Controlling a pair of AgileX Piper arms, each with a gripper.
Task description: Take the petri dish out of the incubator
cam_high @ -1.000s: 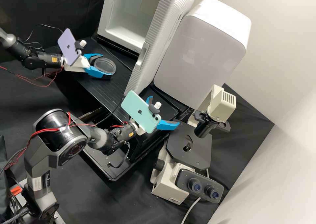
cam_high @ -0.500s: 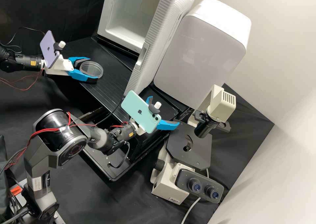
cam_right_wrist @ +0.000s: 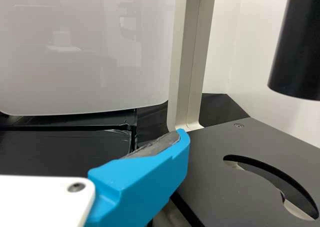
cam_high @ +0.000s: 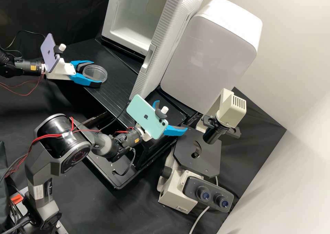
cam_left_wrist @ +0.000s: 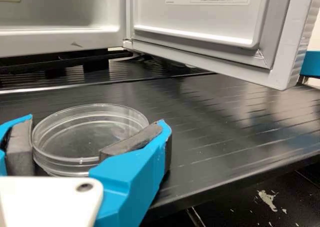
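left gripper [cam_left_wrist: 92,130] clamped on petri dish [cam_high: 95,72], just in front of open incubator [cam_high: 137,17], right gripper [cam_high: 177,131] beside microscope stage, jaw state can't tell

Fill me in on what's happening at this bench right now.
The left gripper holds a clear petri dish between its blue fingers. The dish is outside the incubator, whose door stands open. It sits low at the black platform in front of the incubator, though I can't tell whether it rests on the surface. The right gripper hangs at the edge of the microscope stage, touching nothing that I can see.
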